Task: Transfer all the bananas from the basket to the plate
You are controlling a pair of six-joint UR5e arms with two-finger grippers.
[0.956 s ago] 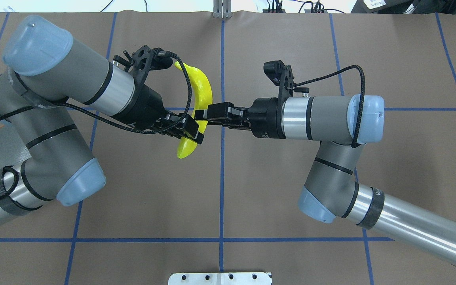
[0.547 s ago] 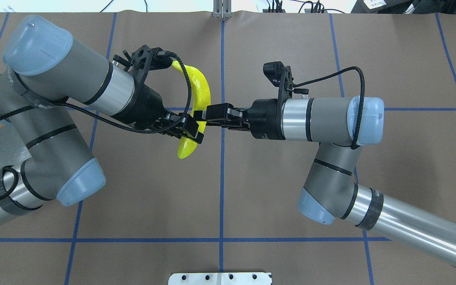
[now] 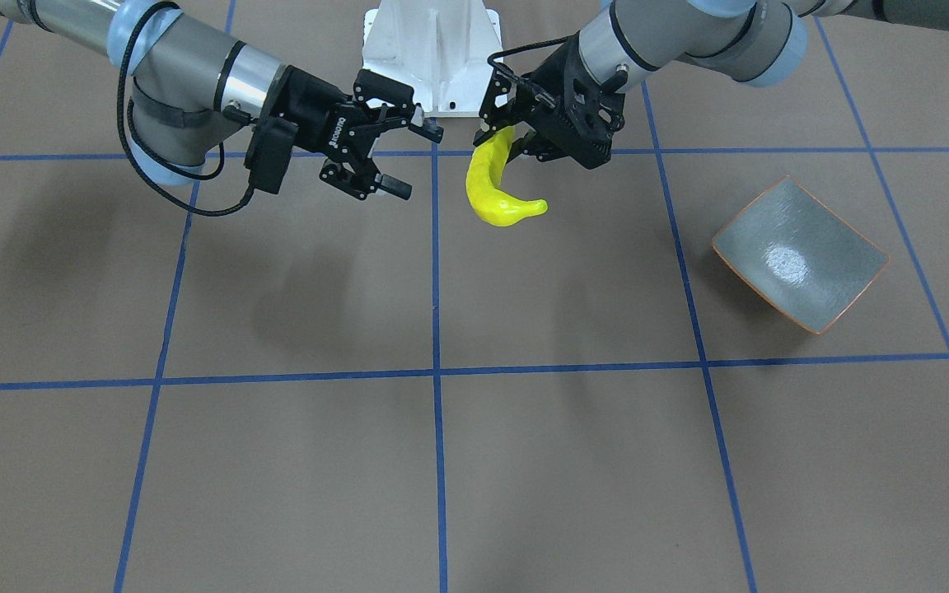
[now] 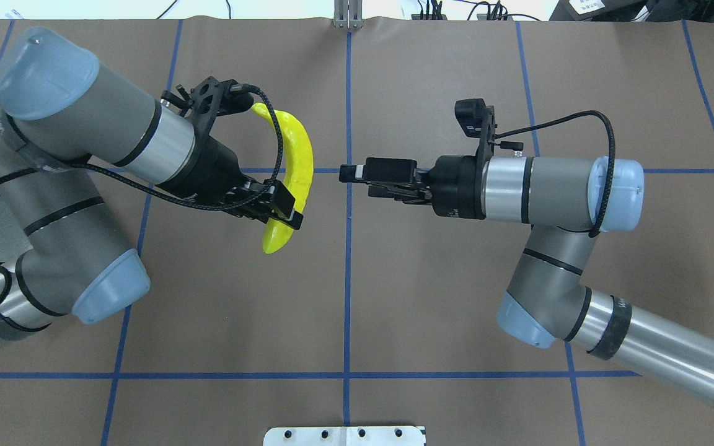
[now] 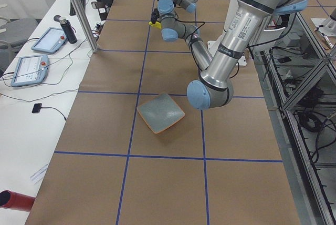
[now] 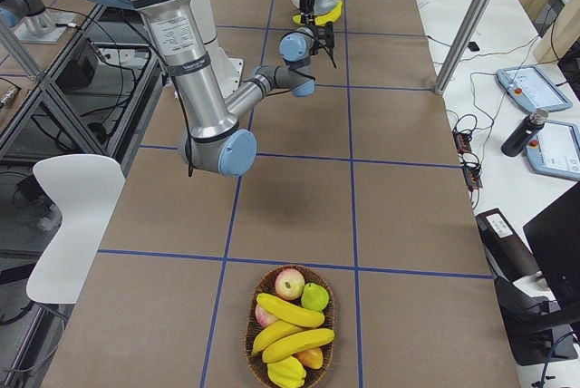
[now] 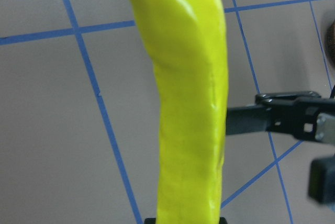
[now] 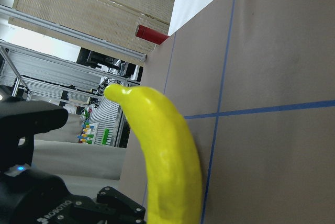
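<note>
1 yellow banana [image 4: 295, 155] aloft; bananas [image 6: 288, 310] in basket [image 6: 247, 329]; grey-green plate [image 3: 800, 257] apart.

The black two-finger left gripper [image 4: 284, 214] is clamped across the glossy yellow curved banana [image 4: 300, 152] near one end. The matching right gripper [image 4: 357, 178] is held level just beside that banana, apart from it, jaws spread.
</note>
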